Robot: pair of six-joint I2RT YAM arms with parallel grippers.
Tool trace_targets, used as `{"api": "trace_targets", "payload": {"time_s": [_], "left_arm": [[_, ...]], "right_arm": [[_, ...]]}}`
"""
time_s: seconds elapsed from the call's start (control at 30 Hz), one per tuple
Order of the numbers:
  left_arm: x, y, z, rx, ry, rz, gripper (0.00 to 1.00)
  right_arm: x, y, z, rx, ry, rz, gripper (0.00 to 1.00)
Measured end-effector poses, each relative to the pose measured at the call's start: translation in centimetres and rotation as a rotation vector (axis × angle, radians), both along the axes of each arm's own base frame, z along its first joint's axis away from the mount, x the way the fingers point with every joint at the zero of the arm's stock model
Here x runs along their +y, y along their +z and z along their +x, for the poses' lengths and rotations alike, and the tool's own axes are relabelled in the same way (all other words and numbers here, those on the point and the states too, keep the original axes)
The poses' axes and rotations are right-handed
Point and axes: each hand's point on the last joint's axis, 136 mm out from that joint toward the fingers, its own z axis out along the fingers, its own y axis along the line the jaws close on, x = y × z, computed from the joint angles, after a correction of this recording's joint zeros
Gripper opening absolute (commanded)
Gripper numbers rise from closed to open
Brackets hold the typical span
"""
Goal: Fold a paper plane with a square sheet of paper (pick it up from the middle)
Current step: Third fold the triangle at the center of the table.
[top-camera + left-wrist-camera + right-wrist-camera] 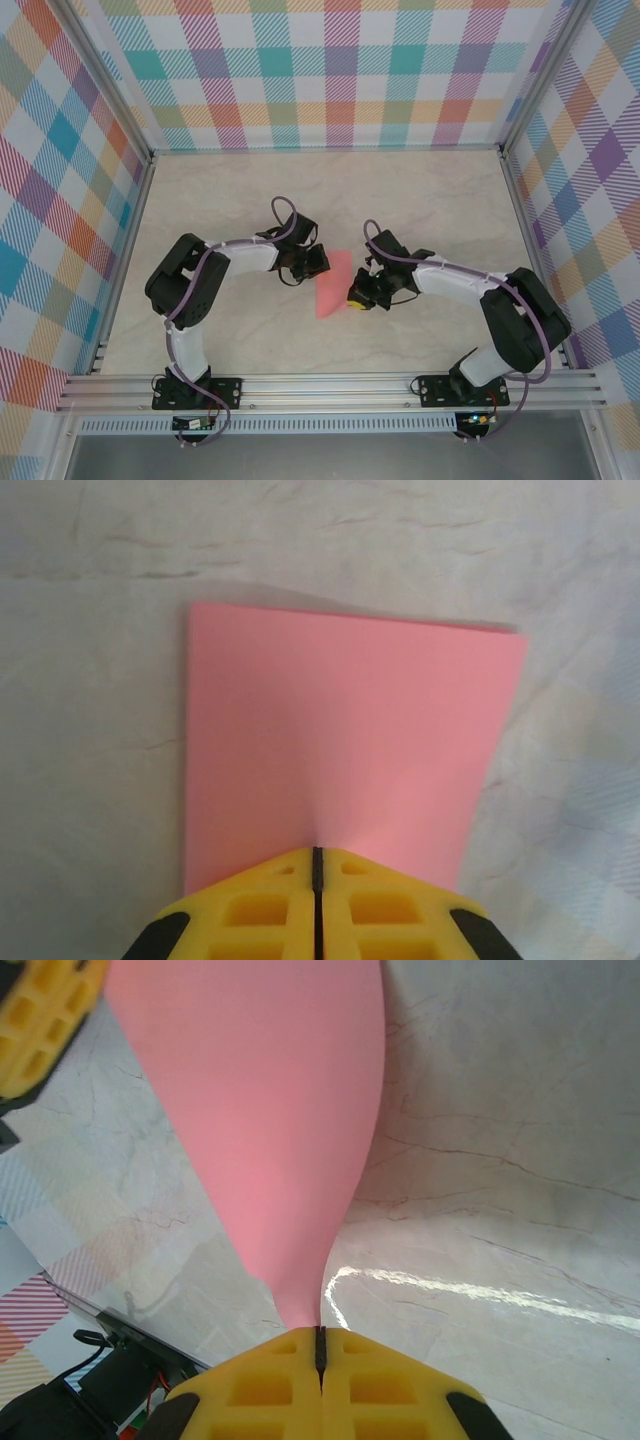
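Top: finds the square sheet of paper (333,285) mid-way across the table (250,190), between left gripper (318,262) and right gripper (357,297). Left wrist: shows jaws clamped on its edge, pink face spread flat. Right wrist: shows jaws clamped on its pinched, bowed edge.

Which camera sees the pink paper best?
The left wrist camera: the pink paper spreads wide, with three edges clear. The top camera shows it tiny; the right wrist camera shows a curved, narrowing strip.

Right claw (320,1345) pinching pink paper (270,1110)
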Motion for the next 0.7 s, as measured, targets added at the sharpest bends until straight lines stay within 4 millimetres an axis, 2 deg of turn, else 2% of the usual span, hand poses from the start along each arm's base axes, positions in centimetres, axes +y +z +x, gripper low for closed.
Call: {"api": "trace_targets", "payload": {"time_s": [0.53,0.7], "left_arm": [[0.2,0.2,0.0,-0.009,-0.007,0.008,0.07],[0.9,1.6,0.3,-0.039,-0.002,0.023,0.07]], "right_arm": [[3.8,-0.8,4.8,-0.088,0.049,0.053,0.00],[4.2,-1.4,5.2,-0.104,0.082,0.051,0.00]]}}
